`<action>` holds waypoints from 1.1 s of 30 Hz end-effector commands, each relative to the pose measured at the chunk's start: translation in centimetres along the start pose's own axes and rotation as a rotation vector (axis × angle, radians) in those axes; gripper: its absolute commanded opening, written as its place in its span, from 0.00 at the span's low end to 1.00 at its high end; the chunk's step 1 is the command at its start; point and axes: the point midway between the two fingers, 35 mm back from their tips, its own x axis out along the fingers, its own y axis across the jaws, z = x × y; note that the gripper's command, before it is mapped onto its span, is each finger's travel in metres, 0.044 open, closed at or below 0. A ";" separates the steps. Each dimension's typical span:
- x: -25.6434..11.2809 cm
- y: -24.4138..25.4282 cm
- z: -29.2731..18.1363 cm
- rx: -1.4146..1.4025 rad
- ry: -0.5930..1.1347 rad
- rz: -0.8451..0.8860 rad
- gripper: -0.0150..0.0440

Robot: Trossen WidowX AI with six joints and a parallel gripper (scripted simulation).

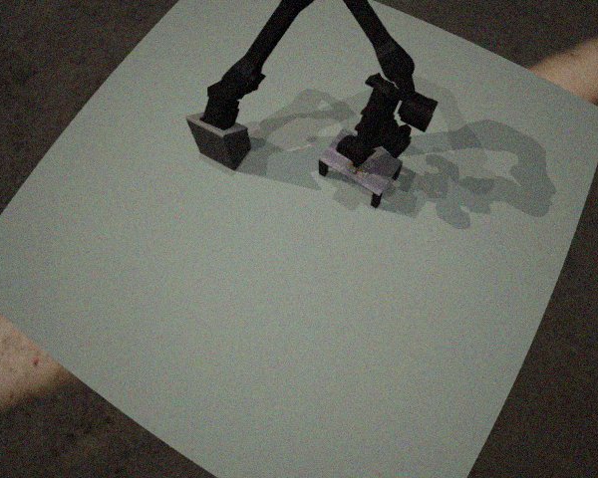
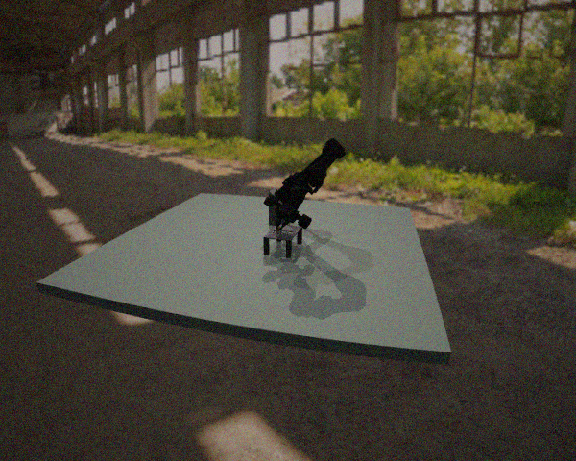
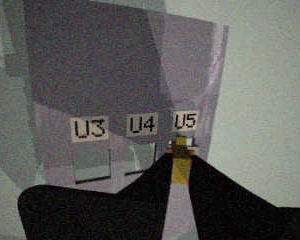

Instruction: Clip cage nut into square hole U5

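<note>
In the wrist view, one pincer (image 1: pixel 357 165) (image 2: pixel 278 229) (image 3: pixel 179 160), its two dark fingers nearly together, grips the single cage nut (image 3: pixel 181 167), brass-coloured, at the U5 position; whether its wings are through the hole is hidden. Beyond it, the rail plate (image 1: pixel 374 177) (image 2: pixel 291 230) (image 3: pixel 115 65) shows three labels: U5 on the right, U4 left of it, U3 farthest left. Two square holes show under U3 and U4. One desk (image 1: pixel 268 309) (image 2: pixel 228 287) (image 3: pixel 270 100) carries the plate.
</note>
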 end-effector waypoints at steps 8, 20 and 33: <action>-0.2 0.1 0.0 0.005 -0.005 -0.015 0.30; -0.2 0.1 0.0 0.005 -0.004 0.003 0.30; -0.1 -0.1 0.0 0.004 -0.005 0.033 0.30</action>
